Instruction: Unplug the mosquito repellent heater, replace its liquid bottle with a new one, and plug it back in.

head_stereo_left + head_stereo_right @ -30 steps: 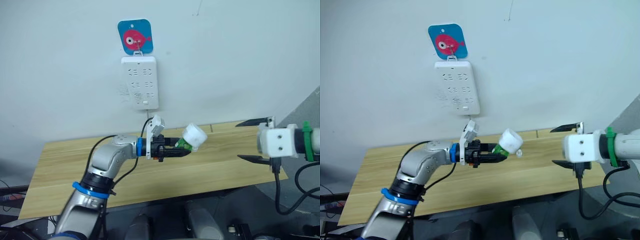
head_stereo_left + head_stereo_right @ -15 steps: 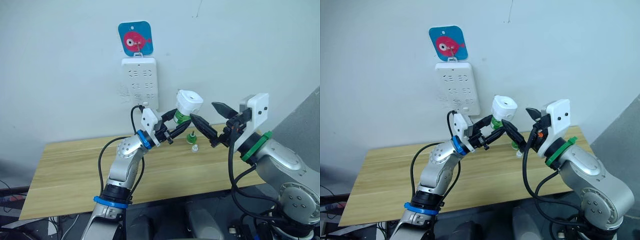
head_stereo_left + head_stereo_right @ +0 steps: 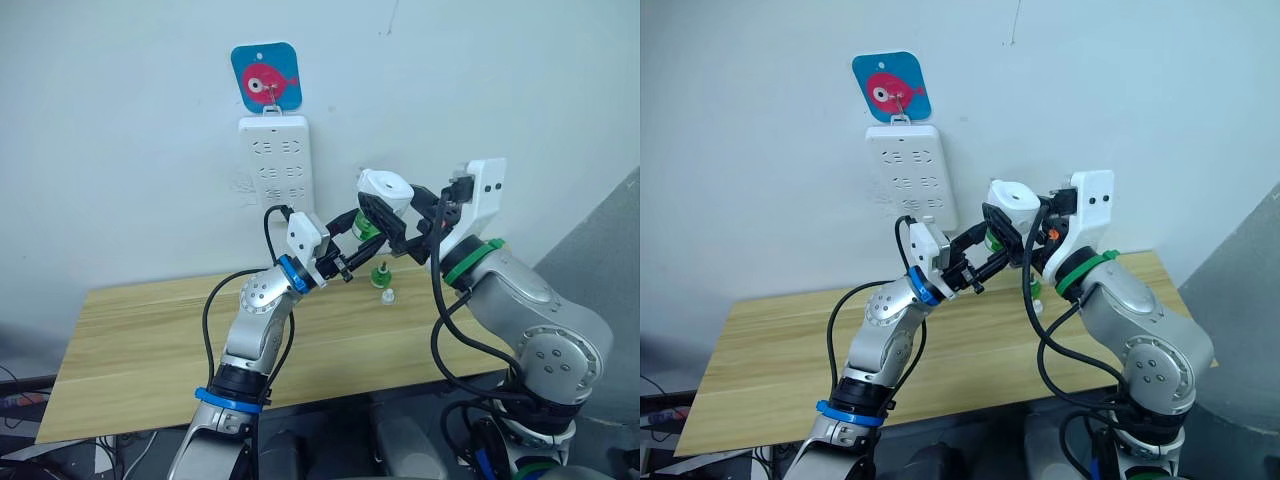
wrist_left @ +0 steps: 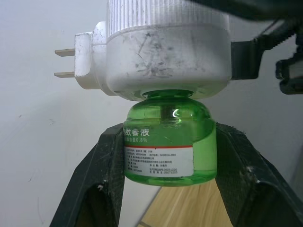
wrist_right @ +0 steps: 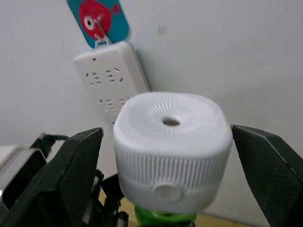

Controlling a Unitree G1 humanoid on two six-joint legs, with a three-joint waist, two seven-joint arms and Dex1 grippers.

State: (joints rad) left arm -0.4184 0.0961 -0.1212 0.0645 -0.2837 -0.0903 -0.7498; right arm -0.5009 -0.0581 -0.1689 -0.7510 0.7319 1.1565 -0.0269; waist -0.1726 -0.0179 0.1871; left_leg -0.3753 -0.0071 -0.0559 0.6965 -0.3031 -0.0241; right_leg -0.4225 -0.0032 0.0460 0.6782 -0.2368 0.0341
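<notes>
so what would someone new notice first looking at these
Mid-air in front of the wall, the white mosquito repellent heater is unplugged, its green liquid bottle clamped in the left pincer. The right pincer sits open around the heater's white body. Behind them a white power strip hangs under a blue fish hook, and another small green bottle stands on the wooden table.

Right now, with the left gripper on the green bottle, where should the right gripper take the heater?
On the heater's ribbed white sides above the green bottle, one finger per side as they now straddle it. Keep off the plug prongs jutting out sideways.
</notes>
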